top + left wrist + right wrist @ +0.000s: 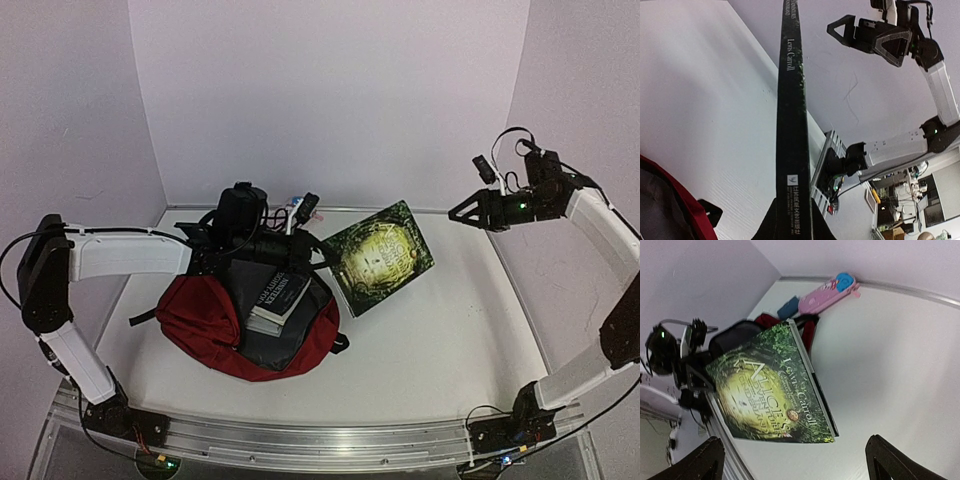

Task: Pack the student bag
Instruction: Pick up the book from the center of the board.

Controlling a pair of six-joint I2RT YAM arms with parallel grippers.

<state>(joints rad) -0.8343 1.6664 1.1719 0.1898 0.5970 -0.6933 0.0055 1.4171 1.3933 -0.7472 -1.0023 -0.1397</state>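
Holding the green book (378,258) by its left corner, the left gripper (316,250) has its jaws narrowed onto the cover. The book hangs tilted above the table (450,335), just right of the student bag (195,318). The cover shows "Alice's" in gold and "Lewis Carroll". In the left wrist view only the thin dark spine shows, running up from the fingers (771,227).

Right gripper (462,212): raised at the far right, well apart from the book, jaws wide, nothing between them. Its own camera looks down on the book's cover between the two spread fingertips (707,455).

Around:
- pink pencil case (827,294) on the table against the back wall, blue end outward
- small blue object (787,307) just beside it, too small to identify
- aluminium rail (320,442) along the near edge, carrying both arm bases

In the way: the left arm's wrist and camera sit over the far rim of the bag in the top view. From the right wrist the held book covers most of the bag.

Student bag: lying left of centre on the table, dark red fabric, mouth open toward the right, grey lining exposed. A black strap trails at each side. Inside leans a second book (280,296), dark cover up. Its lettering begins "Nineteen".
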